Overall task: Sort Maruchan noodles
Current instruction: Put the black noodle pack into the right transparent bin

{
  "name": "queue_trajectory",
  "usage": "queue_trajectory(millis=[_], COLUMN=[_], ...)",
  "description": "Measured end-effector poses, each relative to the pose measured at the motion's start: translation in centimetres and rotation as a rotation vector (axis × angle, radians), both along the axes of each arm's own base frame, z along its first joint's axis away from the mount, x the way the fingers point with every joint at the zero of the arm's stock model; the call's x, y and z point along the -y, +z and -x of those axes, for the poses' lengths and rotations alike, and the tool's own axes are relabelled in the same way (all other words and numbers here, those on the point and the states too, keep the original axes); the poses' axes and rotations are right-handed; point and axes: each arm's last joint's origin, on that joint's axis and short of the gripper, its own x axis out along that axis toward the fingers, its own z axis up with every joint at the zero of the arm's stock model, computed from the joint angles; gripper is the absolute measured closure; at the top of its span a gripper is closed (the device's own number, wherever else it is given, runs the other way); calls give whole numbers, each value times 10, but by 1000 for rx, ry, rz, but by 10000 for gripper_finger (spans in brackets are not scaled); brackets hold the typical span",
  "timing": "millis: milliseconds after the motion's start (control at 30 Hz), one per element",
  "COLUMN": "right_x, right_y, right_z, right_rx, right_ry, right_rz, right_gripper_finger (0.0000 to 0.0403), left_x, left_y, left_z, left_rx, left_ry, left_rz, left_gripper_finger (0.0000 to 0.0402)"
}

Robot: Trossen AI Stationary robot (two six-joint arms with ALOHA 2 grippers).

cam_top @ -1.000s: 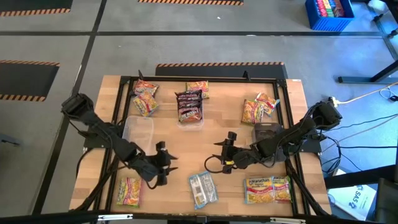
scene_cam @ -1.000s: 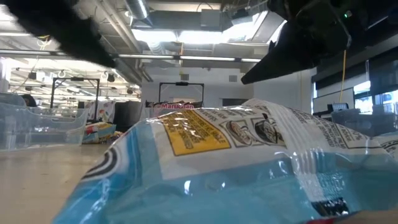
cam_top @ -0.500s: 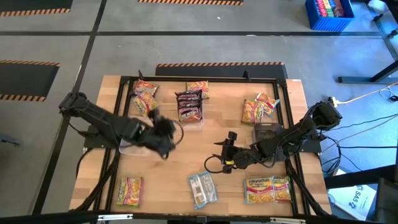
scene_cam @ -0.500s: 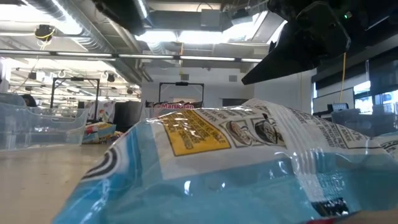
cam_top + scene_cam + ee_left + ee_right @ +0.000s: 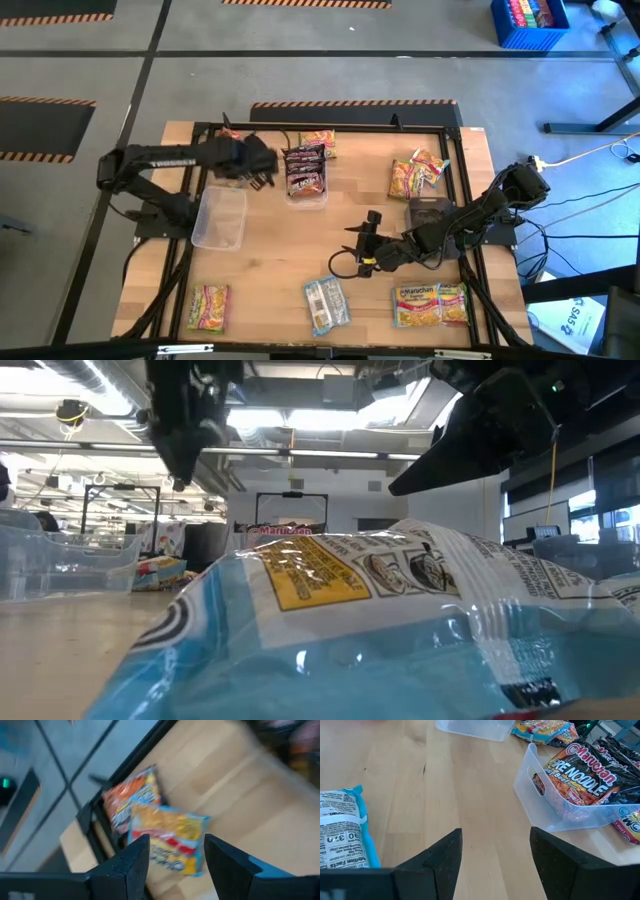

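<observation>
Maruchan noodle packets lie flat around the wooden table. Dark maroon ones [image 5: 305,170] fill a clear bin. A yellow packet [image 5: 167,837] overlaps an orange-red one [image 5: 132,802] at the far left. A light blue packet [image 5: 325,303] lies near the front. My left gripper [image 5: 262,165] hangs open above the far-left packets, its fingers [image 5: 135,865] well above the yellow one without touching it. My right gripper [image 5: 365,245] stands open over bare wood at mid-table [image 5: 495,855], holding nothing.
An empty clear bin [image 5: 220,217] sits left of centre, and another bin [image 5: 430,210] lies under the right arm. More packets lie at the far middle [image 5: 320,140], far right [image 5: 417,172], near left [image 5: 207,307] and near right [image 5: 430,303]. A black frame [image 5: 190,200] rims the table.
My left gripper has swung from the table's near left-centre toward the far edge, rising past the empty bin to a spot above the far-left packets, and has tipped to point more steeply down. It has stayed open and empty.
</observation>
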Motion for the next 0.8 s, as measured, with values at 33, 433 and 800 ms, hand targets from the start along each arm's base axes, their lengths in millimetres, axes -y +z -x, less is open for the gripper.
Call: queue_trajectory(millis=[33, 433, 800], right_x=[0, 1, 1], right_y=[0, -1, -1], right_z=[0, 1, 1], right_rx=[0, -13, -25], right_ry=[-2, -19, 13], right_rz=[2, 29, 30], right_gripper_finger=[187, 187, 187], left_x=[-8, -73, -108], left_y=[-2, -28, -58], left_z=[3, 31, 38], left_rx=[-9, -5, -11], left_ry=[28, 194, 257], left_rz=[12, 25, -28], left_gripper_finger=[220, 220, 220])
